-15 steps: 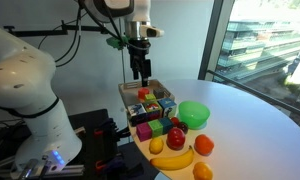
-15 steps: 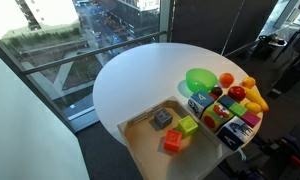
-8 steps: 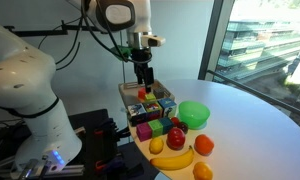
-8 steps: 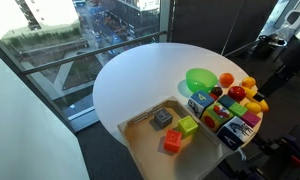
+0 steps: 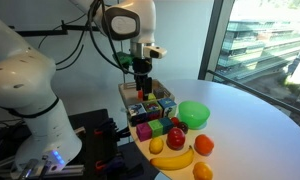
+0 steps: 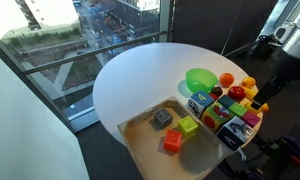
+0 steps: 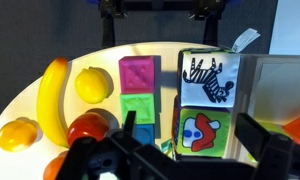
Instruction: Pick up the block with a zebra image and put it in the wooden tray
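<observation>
The zebra block (image 7: 210,78) is a soft white cube with a black striped zebra on top. In the wrist view it sits at the upper middle, next to the wooden tray (image 7: 278,85). My gripper (image 7: 193,150) is open and empty. It hovers above the row of blocks, its fingers either side of a green block with a red figure (image 7: 198,133), just below the zebra block. In both exterior views the gripper (image 5: 142,90) hangs over the blocks (image 6: 215,110) beside the tray (image 6: 138,135).
The tray holds a grey cube (image 6: 162,117), a green cube (image 6: 187,126) and an orange cube (image 6: 173,141). A round green bowl (image 5: 194,114) stands beside the blocks. A banana (image 7: 53,98), a lemon (image 7: 93,84), an orange (image 7: 18,133) and pink (image 7: 139,75) and green (image 7: 138,107) blocks lie nearby.
My gripper has come almost straight down above the blocks. The blocks and the fruit have not moved.
</observation>
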Motion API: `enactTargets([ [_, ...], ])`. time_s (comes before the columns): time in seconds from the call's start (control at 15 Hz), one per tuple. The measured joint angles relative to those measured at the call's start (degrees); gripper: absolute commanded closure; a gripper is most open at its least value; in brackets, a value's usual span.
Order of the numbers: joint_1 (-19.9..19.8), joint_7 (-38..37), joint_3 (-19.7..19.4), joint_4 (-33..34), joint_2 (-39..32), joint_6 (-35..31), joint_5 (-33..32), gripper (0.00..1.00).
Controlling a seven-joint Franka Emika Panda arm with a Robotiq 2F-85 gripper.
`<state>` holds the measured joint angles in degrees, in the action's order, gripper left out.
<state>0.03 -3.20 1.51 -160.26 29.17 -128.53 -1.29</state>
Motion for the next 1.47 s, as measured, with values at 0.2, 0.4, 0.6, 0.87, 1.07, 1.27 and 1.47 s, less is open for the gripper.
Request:
enactTargets([
  [0.2, 0.0, 0.0, -0.2, 0.0, -0.6, 0.0, 0.0, 0.0],
  [0.4, 0.0, 0.0, -0.2, 0.0, -0.6, 0.0, 0.0, 0.0],
  [0.6, 0.0, 0.0, -0.2, 0.0, -0.6, 0.0, 0.0, 0.0],
  [0.87, 0.0, 0.1, -0.2, 0.0, -1.8, 0.0, 0.0, 0.0],
  [1.07, 0.2, 0.4, -0.2, 0.0, -3.8, -0.5, 0.4, 0.0],
  [1.27, 0.7, 1.6, -0.6, 0.0, -6.1, -2.2, 2.3, 0.0],
  [1.47, 1.6, 3.7, -1.3, 0.0, -8.7, -5.1, 5.1, 0.0],
])
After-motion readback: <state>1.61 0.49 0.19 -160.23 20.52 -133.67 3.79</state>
